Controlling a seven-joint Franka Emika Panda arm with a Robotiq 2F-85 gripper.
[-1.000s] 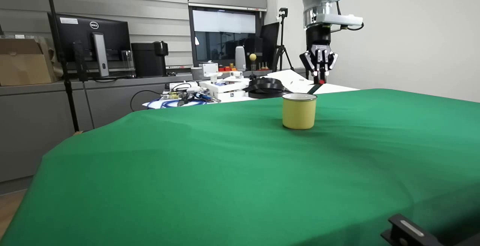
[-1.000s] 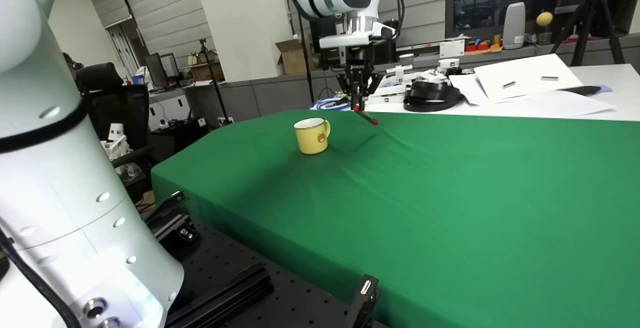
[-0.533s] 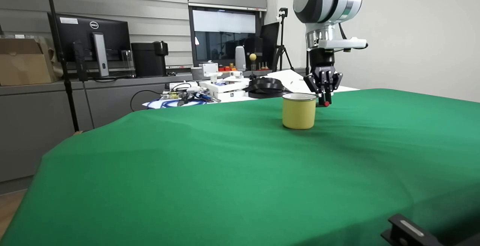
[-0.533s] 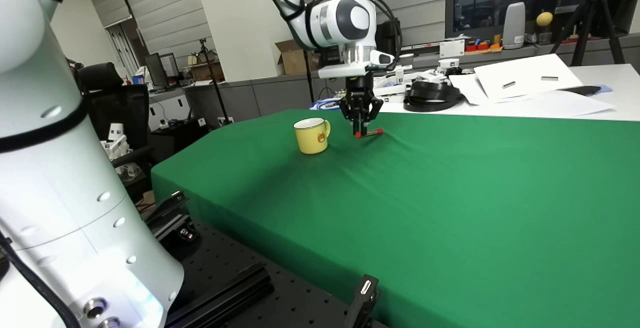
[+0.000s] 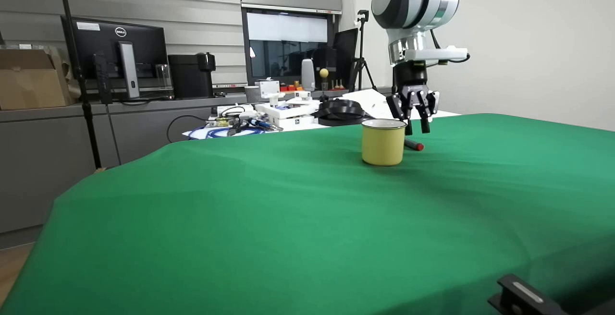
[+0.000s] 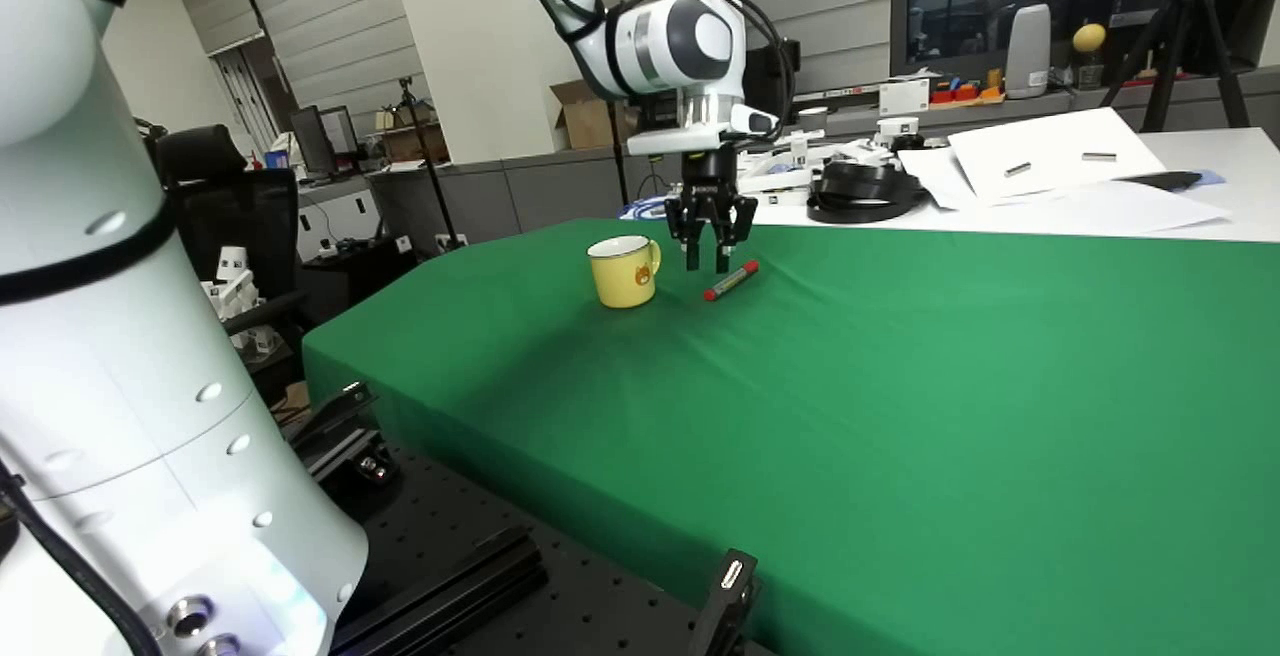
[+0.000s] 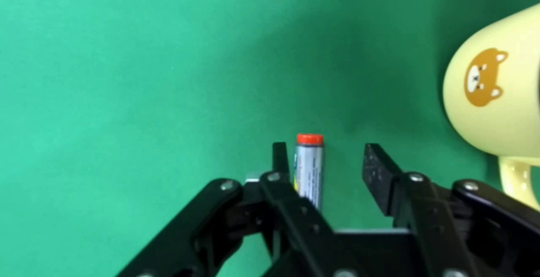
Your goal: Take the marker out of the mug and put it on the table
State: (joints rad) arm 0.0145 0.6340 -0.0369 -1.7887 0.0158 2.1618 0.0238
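Note:
The marker (image 6: 731,280), a slim grey stick with red ends, lies on the green table (image 6: 900,386) beside the mug (image 6: 622,276). In an exterior view its far part is hidden behind the mug, and its red end (image 5: 419,147) shows. The pale-yellow mug stands upright with its handle on the marker's side; it also shows at the right edge of the wrist view (image 7: 498,87). My gripper (image 6: 707,262) is open and empty, just above the marker. In the wrist view the marker (image 7: 309,165) shows between the parted fingers (image 7: 327,154), nearer the left one, which hides its lower part.
A white desk (image 6: 1240,176) with papers, a black coil (image 6: 865,193) and white parts stands behind the table. Black clamps (image 6: 730,596) sit at the table's near edge by the robot base. A thin black pole (image 5: 79,75) stands at the far side.
My gripper came down with the tilted marker onto the table beside the mug, then opened and let it go. The marker now lies flat and the fingers are slightly raised. The mug has not moved.

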